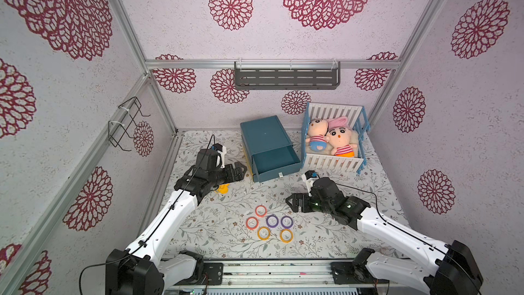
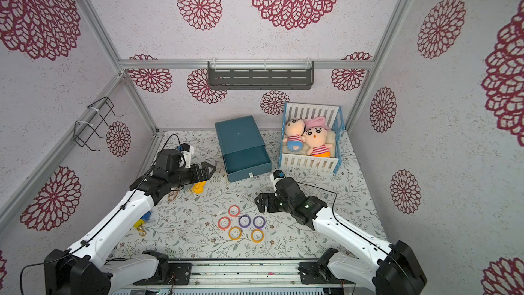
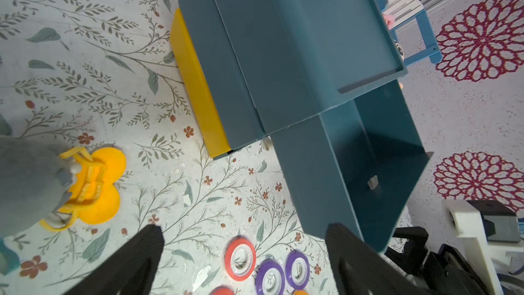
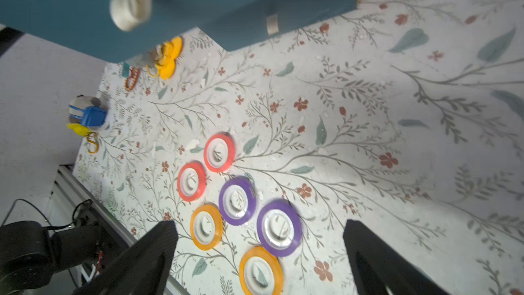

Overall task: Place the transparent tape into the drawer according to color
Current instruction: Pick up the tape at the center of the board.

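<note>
Several small transparent tape rings lie flat in a cluster on the floral table: two red-orange (image 1: 260, 210) (image 1: 251, 223), two purple (image 1: 272, 220) (image 1: 286, 221), two yellow (image 1: 263, 232) (image 1: 286, 235). The teal drawer (image 1: 276, 160) stands pulled out and empty from its cabinet (image 1: 263, 131), above a teal drawer front (image 3: 195, 80). My left gripper (image 1: 242, 170) (image 3: 245, 229) hovers open, left of the drawer. My right gripper (image 1: 289, 201) (image 4: 261, 225) hovers open, right of the rings and over a purple ring (image 4: 279, 228). Neither holds anything.
A white-and-blue crib (image 1: 331, 163) with two plush dolls stands right of the cabinet. A yellow keychain toy (image 2: 197, 187) and a blue-yellow trinket (image 2: 141, 221) lie under my left arm. A grey shelf (image 1: 286, 78) hangs on the back wall, and a wire rack (image 1: 127, 123) on the left wall.
</note>
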`<state>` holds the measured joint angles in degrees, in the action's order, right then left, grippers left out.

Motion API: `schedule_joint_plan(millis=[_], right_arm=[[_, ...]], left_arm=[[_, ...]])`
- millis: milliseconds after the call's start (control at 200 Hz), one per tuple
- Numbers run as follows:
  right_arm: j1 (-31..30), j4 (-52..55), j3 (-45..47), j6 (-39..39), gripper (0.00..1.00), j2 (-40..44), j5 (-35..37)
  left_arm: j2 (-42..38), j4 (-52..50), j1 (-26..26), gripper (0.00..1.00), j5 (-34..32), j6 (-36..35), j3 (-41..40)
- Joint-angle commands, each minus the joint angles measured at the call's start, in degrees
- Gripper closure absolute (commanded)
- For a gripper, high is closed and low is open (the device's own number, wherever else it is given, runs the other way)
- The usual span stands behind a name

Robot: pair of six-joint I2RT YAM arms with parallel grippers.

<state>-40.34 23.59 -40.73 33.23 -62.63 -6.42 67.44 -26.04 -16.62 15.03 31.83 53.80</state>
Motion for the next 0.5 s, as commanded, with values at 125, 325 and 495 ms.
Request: schedule_joint_plan(millis=[125, 325, 495], right_arm=[[-4.48, 5.62, 0.18, -1.07, 0.05, -3.31, 6.94], [-7.80, 4.81, 0.26, 0.57, 0.12, -8.99, 9.00], [-10.24, 4.50, -0.22, 1.91, 0.17, -12.96, 10.87]], left_arm=[[-1.94, 4.33, -0.20, 0.03, -0.83, 1.22, -3.48], [-1.96, 4.39, -0.18, 0.03, -0.92, 0.83, -3.87], [-2.27, 4.33, -0.16, 0.03, -0.87, 0.69, -4.40]])
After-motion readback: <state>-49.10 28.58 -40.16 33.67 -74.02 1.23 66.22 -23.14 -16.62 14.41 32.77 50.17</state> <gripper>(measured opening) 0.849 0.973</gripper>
